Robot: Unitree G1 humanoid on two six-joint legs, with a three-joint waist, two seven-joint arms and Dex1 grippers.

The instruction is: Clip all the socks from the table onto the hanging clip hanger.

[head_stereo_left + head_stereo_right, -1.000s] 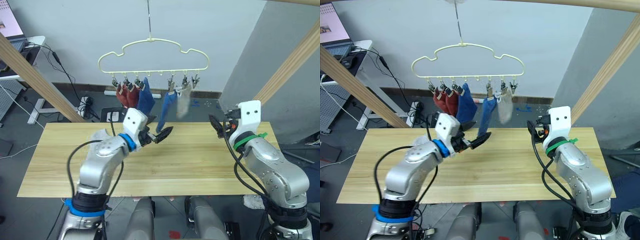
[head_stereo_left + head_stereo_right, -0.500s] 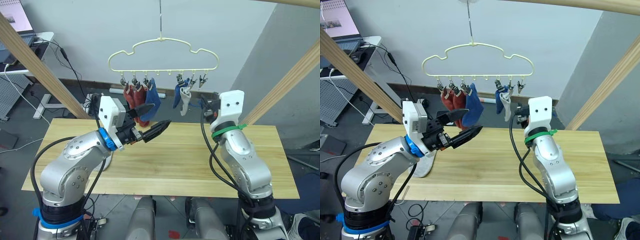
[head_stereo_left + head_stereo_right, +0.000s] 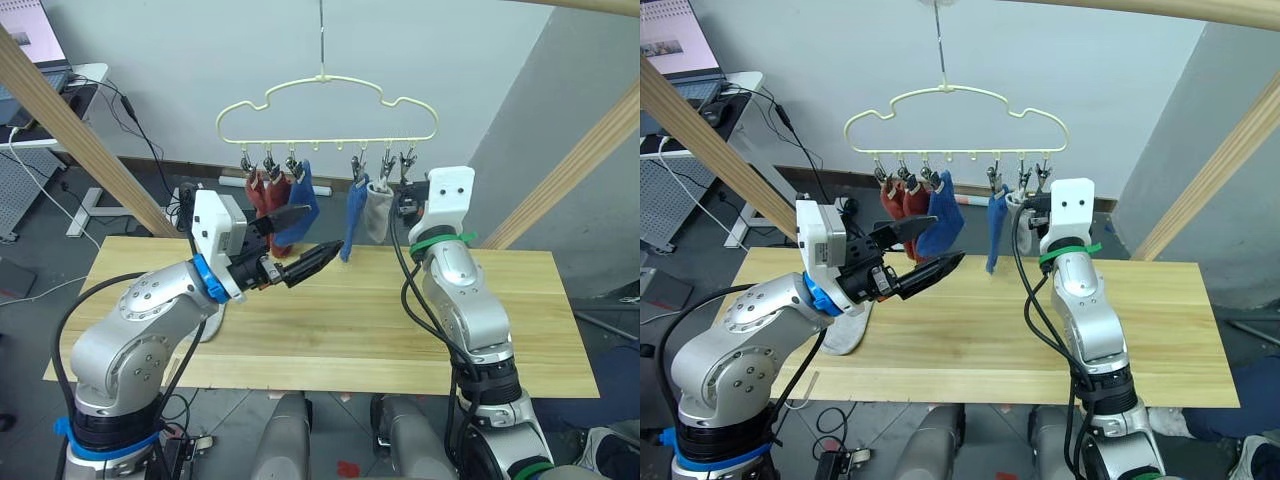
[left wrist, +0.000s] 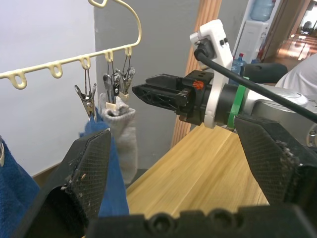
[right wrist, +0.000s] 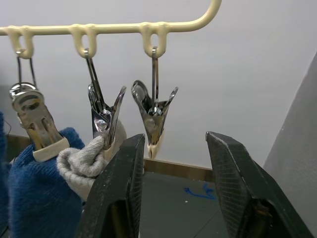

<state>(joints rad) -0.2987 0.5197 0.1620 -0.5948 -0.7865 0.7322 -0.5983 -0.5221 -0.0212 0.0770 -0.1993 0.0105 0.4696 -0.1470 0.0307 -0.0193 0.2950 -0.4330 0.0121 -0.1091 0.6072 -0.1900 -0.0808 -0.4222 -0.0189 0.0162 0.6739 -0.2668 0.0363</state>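
Five socks clipped on the clip hanger (image 3: 326, 103), hung above the counter's far edge: two rust red socks (image 3: 262, 190), two blue socks (image 3: 352, 208), one light grey sock (image 3: 377, 210). Last clip (image 5: 154, 110) at the hanger's right end bare. Sixth sock (image 3: 845, 328), light grey, lying at the counter (image 3: 380, 320) left part near its front edge, partly behind the left arm. Judged nearly done: one sock left to lift and clip.

Right gripper (image 5: 173, 148) spread, empty, just under the bare clip. Left gripper (image 3: 300, 240) spread, empty, over the counter's left half.

Slanted wooden beams both sides; desk, monitor and cables beyond the far left corner. Nothing blocking the bare clip.
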